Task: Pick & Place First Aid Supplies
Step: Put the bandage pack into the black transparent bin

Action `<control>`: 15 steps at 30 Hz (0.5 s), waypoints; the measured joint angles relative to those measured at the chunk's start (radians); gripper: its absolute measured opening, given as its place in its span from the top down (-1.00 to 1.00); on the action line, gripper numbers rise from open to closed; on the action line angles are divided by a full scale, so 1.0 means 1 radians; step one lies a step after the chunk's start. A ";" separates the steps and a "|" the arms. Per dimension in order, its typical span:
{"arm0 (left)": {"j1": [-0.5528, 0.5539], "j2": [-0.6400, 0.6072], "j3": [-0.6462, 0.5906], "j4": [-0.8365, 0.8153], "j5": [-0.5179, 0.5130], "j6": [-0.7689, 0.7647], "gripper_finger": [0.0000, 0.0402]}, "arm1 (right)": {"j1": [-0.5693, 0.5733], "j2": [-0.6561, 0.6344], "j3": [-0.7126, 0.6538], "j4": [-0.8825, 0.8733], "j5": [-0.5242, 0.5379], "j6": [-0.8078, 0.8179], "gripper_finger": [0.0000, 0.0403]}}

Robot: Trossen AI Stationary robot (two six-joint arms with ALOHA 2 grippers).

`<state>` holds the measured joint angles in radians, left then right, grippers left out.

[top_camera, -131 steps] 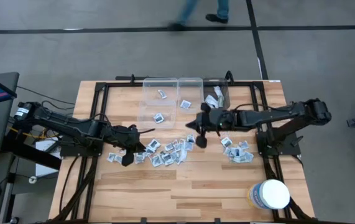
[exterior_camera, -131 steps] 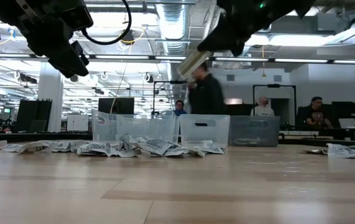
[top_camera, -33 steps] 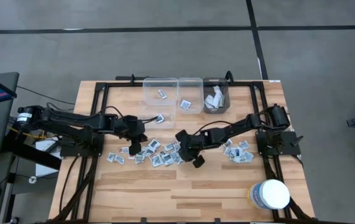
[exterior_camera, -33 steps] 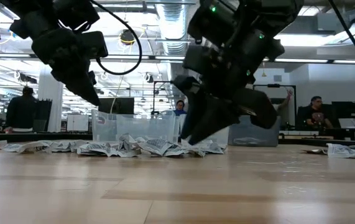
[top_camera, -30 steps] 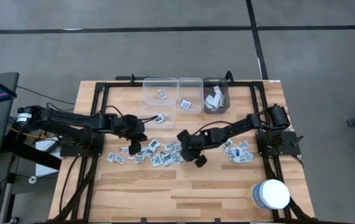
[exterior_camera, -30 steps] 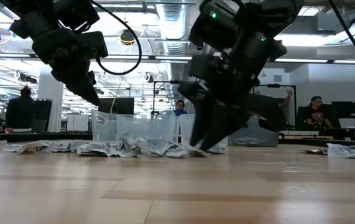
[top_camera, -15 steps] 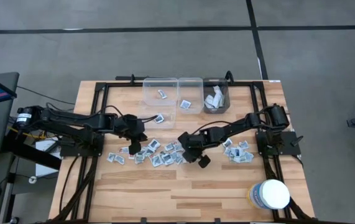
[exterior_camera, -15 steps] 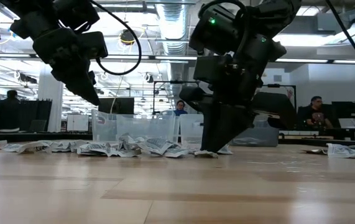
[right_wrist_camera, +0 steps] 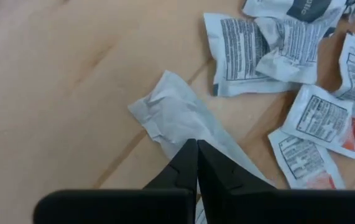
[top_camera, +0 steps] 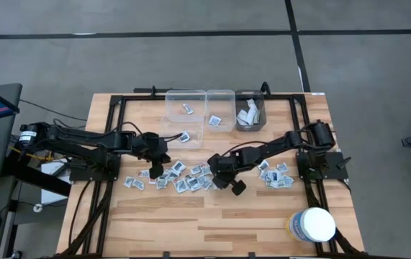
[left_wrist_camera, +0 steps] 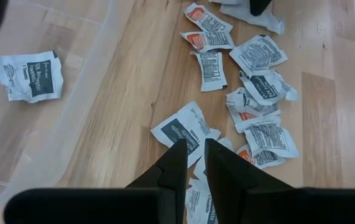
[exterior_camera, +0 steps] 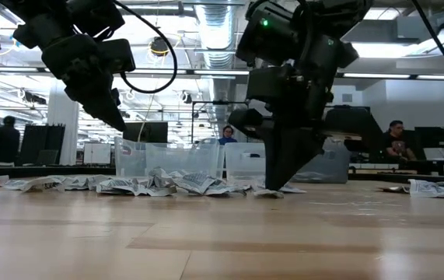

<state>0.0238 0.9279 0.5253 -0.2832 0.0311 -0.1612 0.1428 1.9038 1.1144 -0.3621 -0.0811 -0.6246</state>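
Note:
The first aid supplies lie as a heap of small flat printed packets at mid-table, with a second cluster to its right. My right gripper stands at the heap's right edge, tips down on the table, shut over a pale white wrapper. My left gripper hangs above the heap's left part, well above the wood in the low view. A narrow gap shows between its fingers, with nothing in it. My right gripper is over the pale wrapper at about its middle, with nothing between its two fingertips. The fingers come steeply from above, slanting from the table's right. The wrapper still lies on the wood, with its crumpled end flat on the table beyond the tips.
Two clear bins and a grey bin holding white wrappers stand at the far edge. A big white round tub stands at the near right corner. Black frame rails run along both sides. People show in the room beyond.
My right gripper has come down, shut, over the pale wrapper at the heap's right edge. It has also tipped more steeply downward, tips on the table. My left gripper has moved a little sideways and down.

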 joint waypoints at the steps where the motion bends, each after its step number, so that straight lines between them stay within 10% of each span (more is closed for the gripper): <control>1: 0.000 0.000 0.000 0.000 0.000 0.000 0.72 | 0.000 -0.007 0.008 0.001 0.001 -0.003 0.99; 15: 0.000 0.000 -0.029 0.019 0.000 -0.026 0.72 | 0.007 -0.031 0.037 -0.016 0.007 0.238 0.89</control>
<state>0.0238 0.9283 0.4965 -0.2640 0.0311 -0.1867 0.1501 1.8732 1.1515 -0.3785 -0.0746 -0.3863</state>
